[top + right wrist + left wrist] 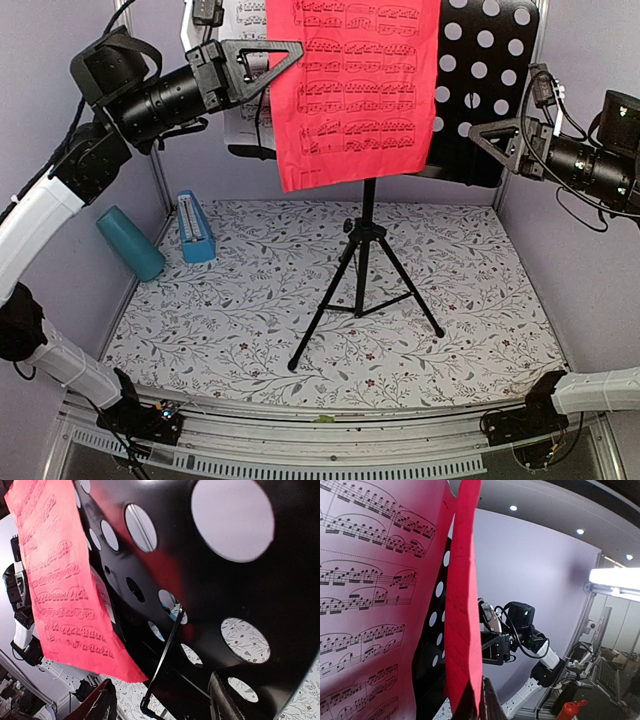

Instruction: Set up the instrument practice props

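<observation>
Counting outward: one black tripod music stand (362, 250) centred, feet clear; one blue metronome (194, 228), one teal cup (130, 243) at left; one red sheet (355, 90) overlapping one white sheet (250, 15) on desk (480, 60). Left gripper (295, 50) at red sheet's edge, shut; right gripper (478, 135) agape, empty, beside desk.

Everything is overlooked from above; the red sheet of music (355, 90) is seen closely, from opposite sides, by both wrist cameras.
</observation>
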